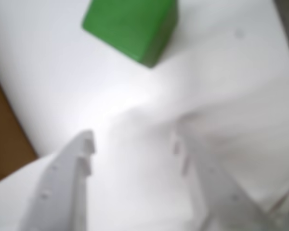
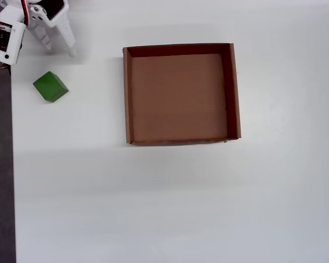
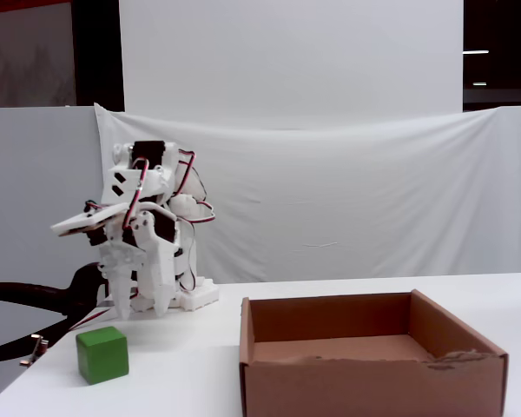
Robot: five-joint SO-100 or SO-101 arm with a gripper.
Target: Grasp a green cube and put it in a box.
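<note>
Cube, green cube [image 2: 50, 87], sits on white bench [image 2: 153, 203] near left edge, well apart from box [image 2: 128, 98], overhead view. Fingers [image 1: 132, 144] spread wide, empty, hovering short of cube. Wrist view blurred, cube cropped at top. Box interior bare.

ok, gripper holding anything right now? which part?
Nothing held. The gripper is open, its fingers empty, and the green cube sits free on the table, outside the box.
</note>
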